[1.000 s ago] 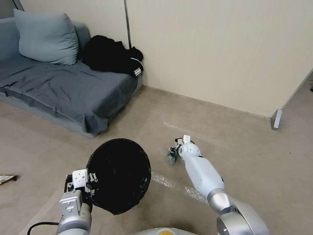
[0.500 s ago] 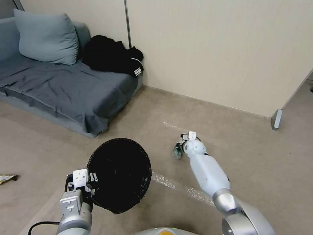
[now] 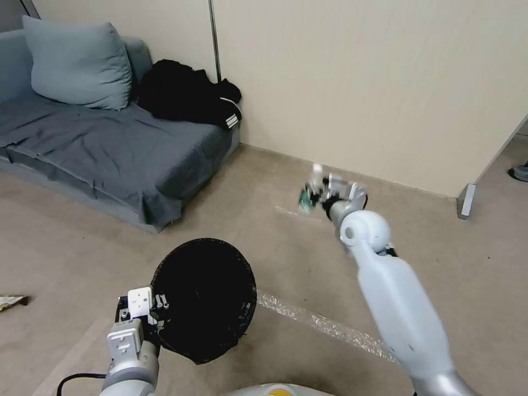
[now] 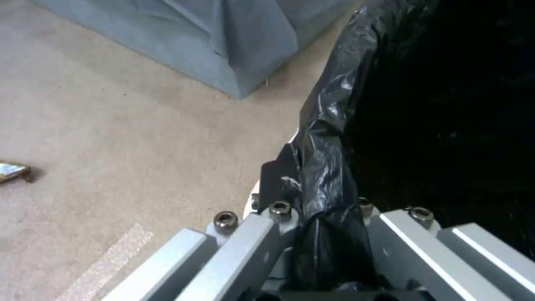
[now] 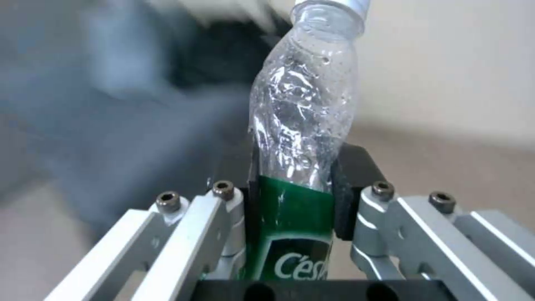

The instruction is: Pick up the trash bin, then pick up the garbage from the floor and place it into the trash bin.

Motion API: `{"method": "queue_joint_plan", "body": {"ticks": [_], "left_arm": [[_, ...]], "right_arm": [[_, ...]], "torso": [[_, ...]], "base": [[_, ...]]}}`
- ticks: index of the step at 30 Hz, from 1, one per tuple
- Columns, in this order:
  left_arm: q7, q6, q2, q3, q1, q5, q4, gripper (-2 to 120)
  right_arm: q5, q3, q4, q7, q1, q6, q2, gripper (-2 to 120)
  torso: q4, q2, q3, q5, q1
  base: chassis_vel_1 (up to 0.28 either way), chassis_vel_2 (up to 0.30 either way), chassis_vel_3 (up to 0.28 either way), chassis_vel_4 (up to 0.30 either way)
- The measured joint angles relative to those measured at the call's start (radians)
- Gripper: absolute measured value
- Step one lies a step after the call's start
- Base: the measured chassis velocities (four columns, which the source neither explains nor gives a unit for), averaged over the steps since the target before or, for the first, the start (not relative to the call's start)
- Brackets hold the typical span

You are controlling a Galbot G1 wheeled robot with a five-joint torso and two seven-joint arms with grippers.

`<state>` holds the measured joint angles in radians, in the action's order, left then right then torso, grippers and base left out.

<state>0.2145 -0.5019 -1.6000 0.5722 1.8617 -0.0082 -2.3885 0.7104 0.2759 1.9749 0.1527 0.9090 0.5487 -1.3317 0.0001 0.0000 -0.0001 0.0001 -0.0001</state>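
Right gripper [image 3: 316,193] at 1 o'clock, off floor, pinching crushed clear bottle [image 5: 304,125] at green label. Likely light, springy, slick: grip at midsection suits. Left gripper [image 4: 320,225] clamps trash bin [image 3: 203,297] rim at 7 o'clock; wrapper [image 3: 11,301] at 9 o'clock.

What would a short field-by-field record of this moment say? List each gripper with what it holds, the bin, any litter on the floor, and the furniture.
left gripper: shut on the trash bin's bag-lined rim
trash bin: held off the floor, black liner showing
right gripper: shut on the plastic bottle, raised above the floor
plastic bottle: clear, crumpled, green label
wrapper: on the floor, far left
sofa: grey, with cushion and black clothes
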Motion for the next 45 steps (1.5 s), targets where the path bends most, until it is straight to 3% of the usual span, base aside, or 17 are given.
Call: {"method": "queue_joint_plan", "body": {"ticks": [1, 2, 5, 6, 8, 9, 11, 15, 23, 38, 45], "left_arm": [[-0.002, -0.002, 0.006, -0.002, 0.001, -0.002, 0.0, 1], [-0.002, -0.002, 0.006, -0.002, 0.001, -0.002, 0.0, 1], [-0.004, -0.005, 0.013, -0.007, 0.0, -0.003, 0.001, 1], [-0.004, -0.005, 0.013, -0.007, 0.0, -0.003, 0.001, 1], [-0.006, -0.007, 0.013, -0.017, -0.002, -0.003, 0.001, 1], [-0.006, -0.007, 0.013, -0.017, -0.002, -0.003, 0.001, 1], [-0.007, -0.01, 0.013, -0.023, -0.005, -0.003, 0.001, 1], [-0.007, -0.01, 0.014, -0.024, -0.008, -0.003, 0.003, 1], [-0.007, -0.013, 0.011, -0.024, -0.008, -0.001, 0.001, 1], [-0.004, -0.012, -0.001, -0.047, 0.004, 0.012, -0.017, 1], [-0.001, -0.012, -0.008, -0.082, 0.006, 0.028, -0.02, 1]], "right_arm": [[0.007, -0.015, 0.095, -0.067, 0.032, -0.053, 0.026, 22], [0.007, -0.015, 0.095, -0.067, 0.032, -0.053, 0.026, 22], [0.015, -0.073, 0.244, -0.212, 0.106, -0.186, 0.114, 22], [0.015, -0.073, 0.244, -0.212, 0.106, -0.186, 0.114, 22], [-0.02, -0.132, 0.305, -0.297, 0.161, -0.268, 0.213, 22], [-0.02, -0.132, 0.305, -0.297, 0.161, -0.268, 0.213, 22], [-0.081, -0.198, 0.331, -0.349, 0.209, -0.334, 0.302, 22], [-0.153, -0.284, 0.327, -0.377, 0.247, -0.39, 0.363, 22], [-0.229, -0.433, 0.238, -0.379, 0.261, -0.432, 0.358, 22], [-0.255, -0.502, 0.138, -0.37, 0.27, -0.447, 0.318, 22], [-0.306, -0.524, 0.066, -0.358, 0.263, -0.465, 0.305, 41]], "torso": [[0.0, 0.0, 0.0, 0.0, 0.0], [0.0, 0.0, 0.0, 0.0, 0.0], [-0.0001, 0.0, 0.0, 0.0002, 0.0], [-0.0001, 0.0, 0.0, 0.0002, 0.0], [-0.0002, 0.0, 0.0, 0.0, 0.0], [-0.0002, 0.0, 0.0, 0.0, 0.0], [-0.0003, 0.0, 0.0, 0.0, 0.0], [0.0, 0.0, 0.0, 0.0, 0.0], [0.0, 0.0, 0.0, 0.0001, 0.0], [-0.0001, 0.0, 0.0, -0.0001, 0.0], [-0.0001, 0.0, 0.0, 0.0, 0.0]], "base": [[0.0, 0.0, 0.0, 0.0], [0.0, 0.0, 0.0, 0.0], [0.0, 0.0, 0.0, 0.0], [0.0, 0.0, 0.0, 0.0], [0.0, 0.0, 0.0, 0.0], [0.0, 0.0, 0.0, 0.0], [0.0, 0.0, 0.0, 0.0], [0.0, 0.0, 0.0, 0.0], [0.0, 0.0, 0.0, 0.0], [0.0, 0.0, 0.0, 0.0], [0.0, 0.0, 0.0, 0.0]]}}
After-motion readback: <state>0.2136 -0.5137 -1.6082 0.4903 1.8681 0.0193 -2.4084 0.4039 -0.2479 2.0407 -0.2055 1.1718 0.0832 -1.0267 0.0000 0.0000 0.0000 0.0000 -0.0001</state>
